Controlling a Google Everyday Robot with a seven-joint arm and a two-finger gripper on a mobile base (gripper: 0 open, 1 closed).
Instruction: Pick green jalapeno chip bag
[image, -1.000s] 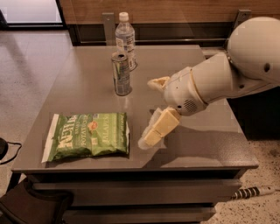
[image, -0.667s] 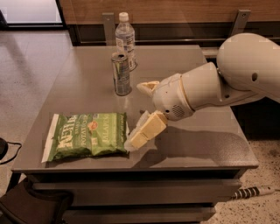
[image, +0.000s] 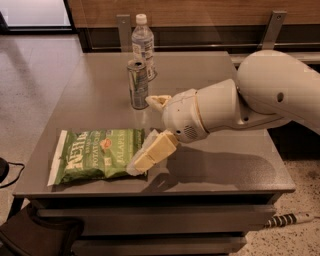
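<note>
while the grey table (image: 235, 165) carries three loose things in all, there is just one of each: one green jalapeno chip bag (image: 95, 155), one slim can (image: 137, 85) and one clear water bottle (image: 142, 42) with a white cap. the can stands upright near the middle, and the bottle stands just behind it toward the far edge. the bag lies flat near the front left corner, long side along the front edge. it is crinkly green with big white lettering, a white seam at its left end and a small orange-red emblem near its top middle. the single white arm (image: 260, 95) reaches in from the right. its gripper (image: 145, 132) sits at the bag's right end with the jaws spread apart, one finger over the bag's right edge, the other raised beside the can.
</note>
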